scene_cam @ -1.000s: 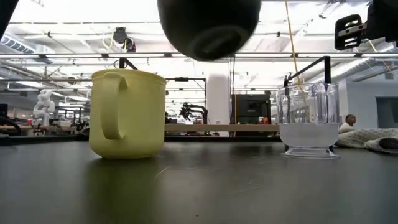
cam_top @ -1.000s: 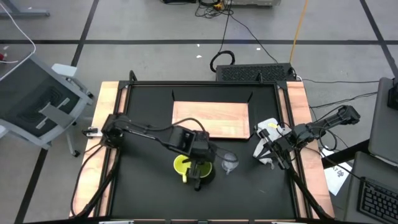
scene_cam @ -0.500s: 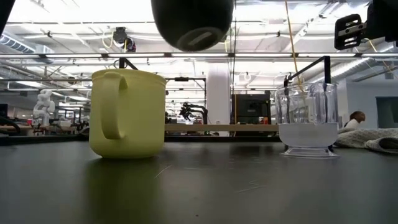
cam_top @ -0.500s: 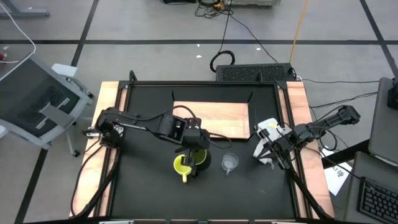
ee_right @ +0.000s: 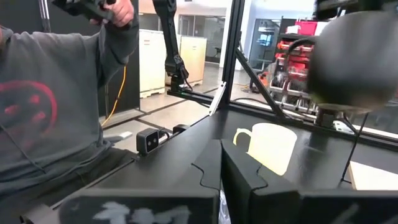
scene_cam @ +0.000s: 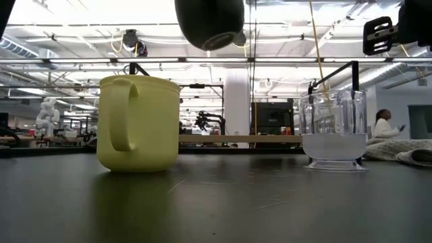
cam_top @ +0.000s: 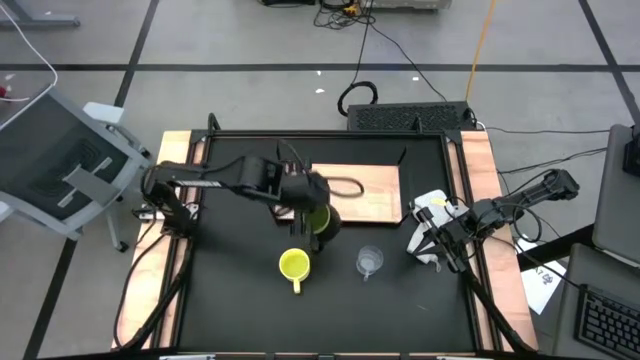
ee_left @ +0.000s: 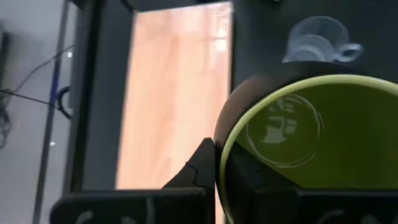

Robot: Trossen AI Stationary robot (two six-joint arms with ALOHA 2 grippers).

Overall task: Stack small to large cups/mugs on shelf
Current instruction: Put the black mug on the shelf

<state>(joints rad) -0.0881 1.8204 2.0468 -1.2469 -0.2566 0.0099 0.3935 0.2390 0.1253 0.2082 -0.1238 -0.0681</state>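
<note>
Mugs: one olive (cam_top: 318, 219), one yellow (cam_top: 293, 266), one clear (cam_top: 369, 262).

Overhead camera angled down, low camera level (both share yellow mug (cam_top: 293, 264)), two wrist views

A white cloth (cam_top: 432, 208) lies bunched at the right edge of the black bench (cam_top: 240, 290), directly beside the right hand. A black cable (cam_top: 357, 92) loops on the grey floor beyond the bench's far edge, well away from both hands. A person in a grey sweatshirt (ee_right: 43, 118) stands close beside the bench, one arm raised.
</note>
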